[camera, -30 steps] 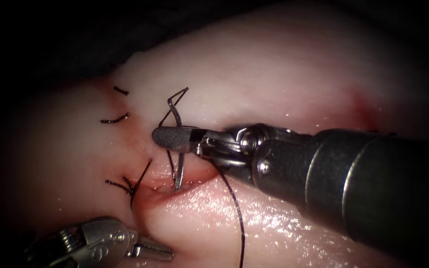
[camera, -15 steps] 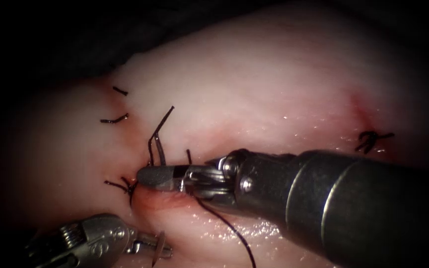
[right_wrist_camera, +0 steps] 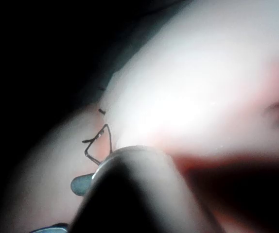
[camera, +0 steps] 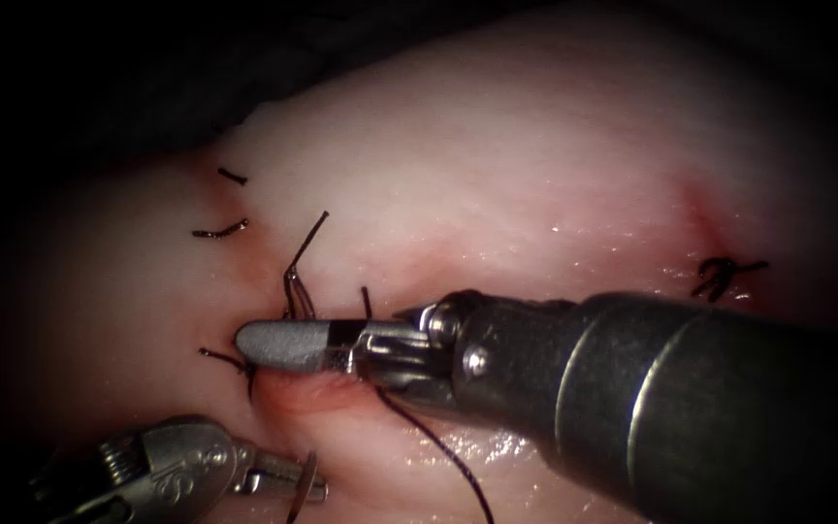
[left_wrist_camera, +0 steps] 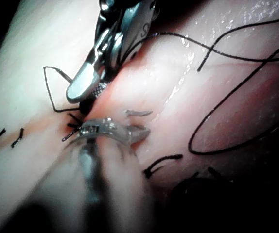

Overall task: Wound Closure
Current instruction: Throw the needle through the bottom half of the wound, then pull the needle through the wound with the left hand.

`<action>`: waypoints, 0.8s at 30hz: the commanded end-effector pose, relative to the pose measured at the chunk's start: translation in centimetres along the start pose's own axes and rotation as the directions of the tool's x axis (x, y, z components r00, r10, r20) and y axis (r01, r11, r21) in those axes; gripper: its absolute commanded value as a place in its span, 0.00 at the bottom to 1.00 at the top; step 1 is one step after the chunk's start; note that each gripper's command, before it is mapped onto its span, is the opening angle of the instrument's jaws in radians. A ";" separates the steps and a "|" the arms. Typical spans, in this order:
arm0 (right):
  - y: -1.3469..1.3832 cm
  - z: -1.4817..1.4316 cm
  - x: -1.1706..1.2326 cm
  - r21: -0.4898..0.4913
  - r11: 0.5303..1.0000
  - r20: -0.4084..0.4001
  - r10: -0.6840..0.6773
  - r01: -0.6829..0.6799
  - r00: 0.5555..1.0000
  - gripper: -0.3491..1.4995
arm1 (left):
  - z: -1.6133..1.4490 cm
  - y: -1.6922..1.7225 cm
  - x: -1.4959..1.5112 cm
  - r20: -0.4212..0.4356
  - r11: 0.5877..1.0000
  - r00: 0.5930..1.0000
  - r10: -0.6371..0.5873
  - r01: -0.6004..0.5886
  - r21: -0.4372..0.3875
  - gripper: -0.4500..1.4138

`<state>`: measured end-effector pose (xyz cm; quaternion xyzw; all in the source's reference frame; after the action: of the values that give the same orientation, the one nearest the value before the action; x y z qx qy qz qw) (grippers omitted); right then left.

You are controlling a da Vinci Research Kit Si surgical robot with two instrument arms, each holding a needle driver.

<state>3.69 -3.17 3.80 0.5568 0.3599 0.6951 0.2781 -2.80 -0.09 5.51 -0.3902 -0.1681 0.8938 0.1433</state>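
At the near lip of the cut [camera: 312, 388], toward the endoscope view's lower left, a thin curved sliver of the needle [camera: 310, 464] stands out of the tissue [camera: 497, 175]. It looks like the pointed end. The needle's middle appears to be buried under that lip, and a grey strand that seems to be its rear end rises just above the right tool [camera: 283, 344].

The right tool's jaws are pressed flat together over the cut. They seem to pinch the needle near its rear, though the exact contact is hidden.

The left tool [camera: 288, 482] rests on the tissue with its tip touching or just beside the exposed sliver. Whether it grips anything cannot be told.

Dark thread [camera: 429, 442] trails from under the right tool toward the view's bottom edge. Short cut ends of thread [camera: 220, 233] lie to the left, and a knotted stitch [camera: 725, 272] sits far to the right.

Judged from this, the needle is light, stiff and slick, and likely to twist in a loose grip. The safest hold is on its body just behind the point, never on the point itself. The tissue is soft, wet and glistening, so it would tear if the needle were pulled against its curve. The thread is limp and fine.
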 end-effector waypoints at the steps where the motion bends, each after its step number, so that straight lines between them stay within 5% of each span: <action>1: -0.08 0.02 0.25 -0.005 0.999 -0.004 -0.044 0.044 0.999 0.72 | -0.03 -0.08 0.05 -0.062 1.000 0.998 0.021 -0.021 0.004 0.11; 3: -0.08 -0.06 0.38 -0.011 0.998 -0.013 -0.067 0.067 0.998 0.74 | -0.10 -0.09 0.06 -0.123 0.999 0.992 0.034 -0.033 0.012 0.16; 5: -0.10 -0.29 0.72 -0.045 0.993 0.005 -0.112 0.112 0.994 0.76 | -0.22 -0.10 0.03 -0.281 0.997 0.957 0.074 -0.066 0.038 0.31; 8: -0.07 -0.48 0.93 -0.104 0.979 0.043 -0.174 0.178 0.984 0.80 | -0.21 -0.15 0.03 -0.362 0.993 0.925 0.115 -0.111 0.033 0.35; 14: -0.03 -0.69 1.09 -0.193 0.924 0.136 -0.309 0.331 0.941 0.88 | -0.06 -0.24 0.15 -0.451 0.983 0.880 0.152 -0.183 -0.026 0.44; 24: -0.03 -0.86 1.24 -0.187 0.889 0.166 -0.390 0.417 0.906 0.89 | 0.01 -0.41 0.16 -0.482 0.973 0.858 0.175 -0.225 -0.046 0.40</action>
<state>2.44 -2.43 4.38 0.4746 0.3719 0.6195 0.5028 -2.79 0.27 5.59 -0.6191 -0.1331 0.7711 0.0662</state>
